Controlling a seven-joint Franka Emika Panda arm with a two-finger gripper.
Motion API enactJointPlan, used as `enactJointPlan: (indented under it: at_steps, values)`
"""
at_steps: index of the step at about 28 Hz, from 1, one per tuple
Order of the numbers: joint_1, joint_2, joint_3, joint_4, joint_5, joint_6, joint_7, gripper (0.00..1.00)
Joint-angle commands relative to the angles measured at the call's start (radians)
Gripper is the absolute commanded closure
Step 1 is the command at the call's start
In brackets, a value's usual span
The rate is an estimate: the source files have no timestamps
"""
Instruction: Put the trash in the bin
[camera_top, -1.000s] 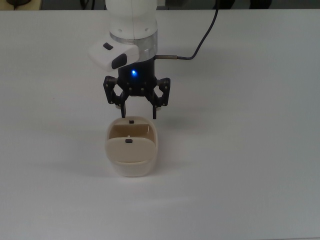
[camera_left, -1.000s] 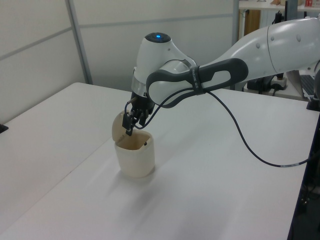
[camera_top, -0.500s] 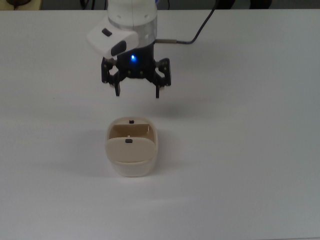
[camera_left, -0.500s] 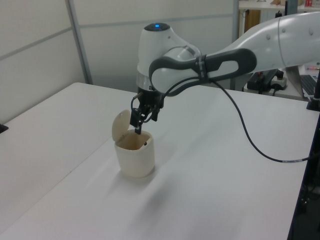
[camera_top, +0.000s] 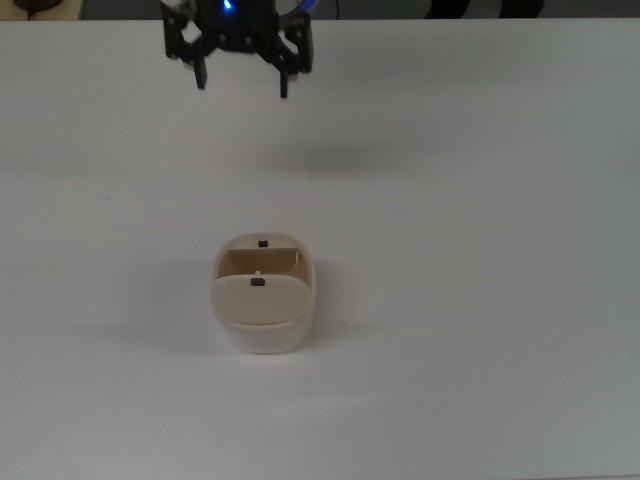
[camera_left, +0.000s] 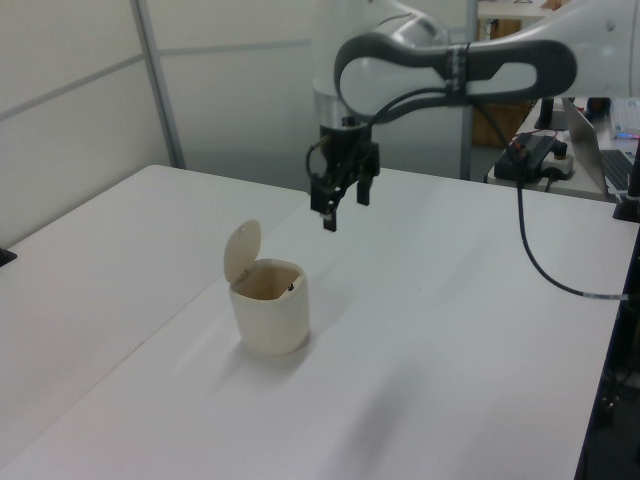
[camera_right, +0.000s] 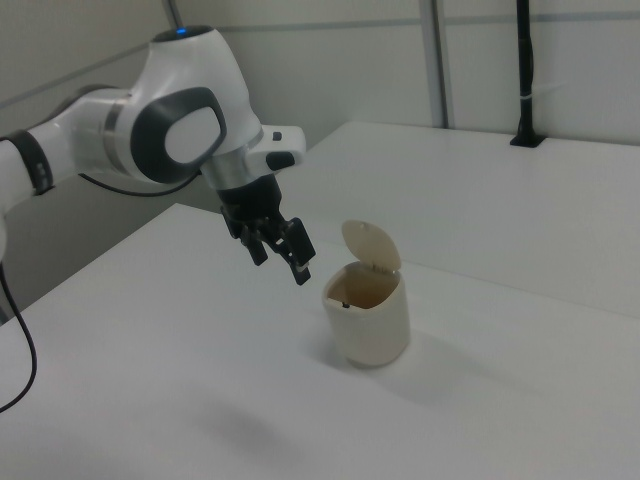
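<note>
Beige plastic bin (camera_top: 262, 295) with its swing flap tipped up stands on the white surface (camera_top: 480, 250), below and well apart from the black jaws, spread wide and empty. No paper wad shows anywhere, so it probably lies inside; judging by that, only pulling clear is left.

A white desk (camera_top: 480, 300) carries a single cream bin (camera_top: 263, 300), its flap lid swung up.

The bin (camera_left: 268, 312) (camera_right: 367, 312) stands upright, directly on the plain white surface, slightly toward the top view's left of centre and well apart from every edge. A small dark knob shows on the raised lid and another on the far rim in the top view. A soft shadow falls on the bare desk far behind the bin in the top view.
</note>
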Motion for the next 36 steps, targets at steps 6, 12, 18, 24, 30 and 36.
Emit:
enactJointPlan:
  at_steps: [6, 12, 18, 24, 30, 36]
  values:
    - [0.009, -0.055, -0.014, -0.014, -0.004, -0.08, -0.016, 0.0]
    - [0.015, -0.055, -0.01, -0.016, 0.005, -0.08, -0.02, 0.0]
    - [0.016, -0.055, -0.01, -0.017, 0.011, -0.074, -0.02, 0.0]
    - [0.006, -0.057, -0.008, -0.017, 0.013, -0.074, -0.055, 0.0]
    - [-0.062, -0.072, 0.041, -0.017, 0.025, -0.08, -0.086, 0.0]
    - [-0.077, -0.072, 0.056, -0.017, 0.031, -0.078, -0.086, 0.0]
